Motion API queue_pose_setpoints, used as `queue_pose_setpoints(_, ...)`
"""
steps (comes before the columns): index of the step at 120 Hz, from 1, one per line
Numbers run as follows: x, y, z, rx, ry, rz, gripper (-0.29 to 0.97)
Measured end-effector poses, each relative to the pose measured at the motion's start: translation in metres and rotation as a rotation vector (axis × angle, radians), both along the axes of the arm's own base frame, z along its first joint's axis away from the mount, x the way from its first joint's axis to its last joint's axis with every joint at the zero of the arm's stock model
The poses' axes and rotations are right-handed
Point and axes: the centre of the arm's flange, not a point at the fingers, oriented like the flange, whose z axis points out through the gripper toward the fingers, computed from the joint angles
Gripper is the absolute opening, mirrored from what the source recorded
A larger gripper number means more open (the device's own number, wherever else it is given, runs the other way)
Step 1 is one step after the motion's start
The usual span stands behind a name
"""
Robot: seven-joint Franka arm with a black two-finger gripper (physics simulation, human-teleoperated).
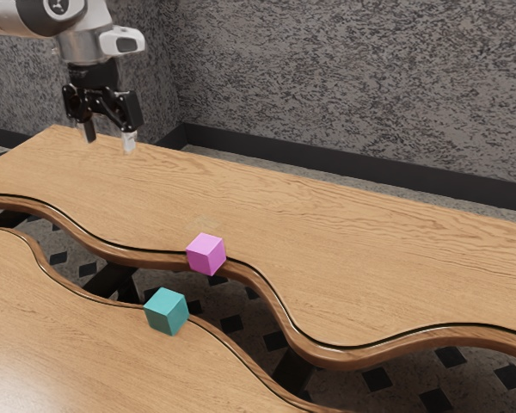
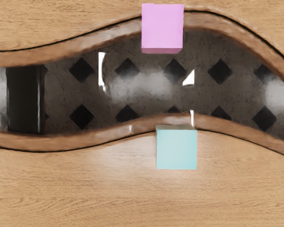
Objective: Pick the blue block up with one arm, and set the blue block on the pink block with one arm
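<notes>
— Where is the gripper (image 1: 109, 142)?
— Upper left of the exterior view, on the end of the arm (image 1: 77, 30); its two black fingers are spread apart, tips pointing down over the back part of the far surface (image 1: 344, 232); I cannot tell whether the tips touch the wood.

— And the blue block (image 1: 166, 311)?
— Lower centre-left of the exterior view, a pale teal-blue cube; it sits upright on the near surface (image 1: 52, 353), right at that surface's wavy rim; it is well apart from the gripper.

— The pink block (image 1: 206, 254)?
— Just up and to the right of the blue one in that frame; it rests on the far surface, also right at the curved rim; the two cubes are near each other but do not touch.

— What lies between them?
— A winding gap between the two surfaces; through it shows the floor (image 1: 241, 325) with dark diamond tiles, and dark legs under the wood.

— Does the wrist view agree?
— Yes; the blue block (image 2: 176, 149) stands on its own plank (image 2: 75, 189) at the edge of the gap; the pink block (image 2: 162, 27) stands across the gap on the other plank (image 2: 61, 21); the tiled floor (image 2: 146, 90) separates them.

— Behind it all?
— A speckled grey wall (image 1: 353, 77) with a dark skirting.
</notes>
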Motion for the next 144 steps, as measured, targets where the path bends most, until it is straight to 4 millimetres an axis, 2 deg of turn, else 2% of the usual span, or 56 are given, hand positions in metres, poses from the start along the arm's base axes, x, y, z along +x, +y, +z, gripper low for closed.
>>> queue_pose_setpoints(12,0.006,0.014,0.006,0.01,-0.07,0.009,0.68)
queue_pose_setpoints(18,0.007,0.021,0.001,0.014,-0.077,0.013,0.68)
queue_pose_setpoints(24,0.002,0.026,-0.03,0.009,-0.039,0.01,0.68)
queue_pose_setpoints(31,-0.019,0.026,-0.072,-0.005,0.001,-0.005,0.68)
queue_pose_setpoints(43,-0.047,-0.012,-0.157,-0.023,0.053,-0.094,0.68)
queue_pose_setpoints(48,-0.052,-0.018,-0.18,-0.024,0.049,-0.112,0.68)
queue_pose_setpoints(55,-0.052,-0.021,-0.212,-0.03,0.041,-0.12,0.68)
queue_pose_setpoints(70,-0.035,-0.028,-0.268,-0.04,0.027,-0.124,0.68)
queue_pose_setpoints(80,-0.026,-0.034,-0.281,-0.04,0.003,-0.136,0.68)
queue_pose_setpoints(93,-0.019,-0.044,-0.308,-0.061,0.005,-0.134,0.68)
queue_pose_setpoints(103,-0.016,-0.044,-0.318,-0.078,-0.004,-0.117,0.68)
queue_pose_setpoints(118,-0.017,-0.04,-0.315,-0.095,-0.033,-0.096,0.68)
queue_pose_setpoints(144,-0.04,-0.04,-0.315,-0.121,-0.034,-0.084,0.68)
